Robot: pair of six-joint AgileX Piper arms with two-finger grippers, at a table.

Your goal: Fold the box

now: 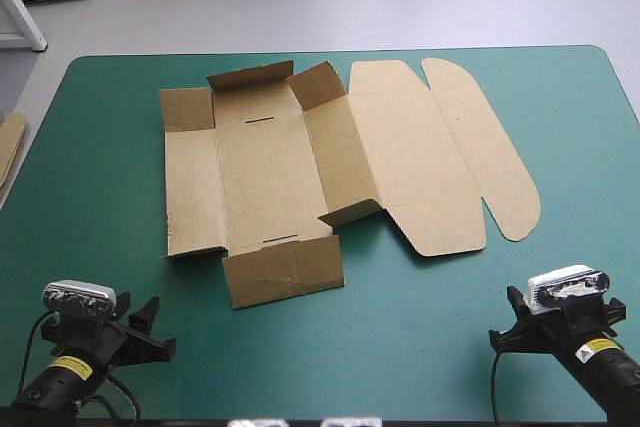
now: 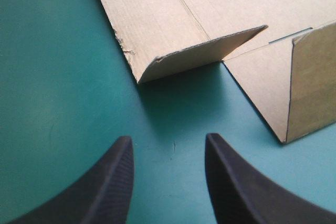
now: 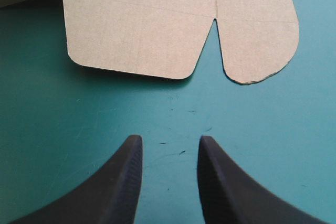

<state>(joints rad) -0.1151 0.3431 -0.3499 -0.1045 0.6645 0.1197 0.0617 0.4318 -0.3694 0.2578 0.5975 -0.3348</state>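
High view: the box (image 1: 290, 167) lies in the middle of the bench (image 1: 100, 197), mostly flat, a few flaps lifted, lid spread rightward. My left fingers (image 1: 145, 315) and right fingers (image 1: 500, 337) sit near the front edge, apart from it. Left wrist view: I see the left fingers (image 2: 113, 182) spread over the teal-green cover (image 2: 52, 77), a raised flap of the box (image 2: 210, 9) ahead. Right wrist view: the right fingers (image 3: 123, 182) are spread too, gripping nothing, the lid's rounded flaps ahead.
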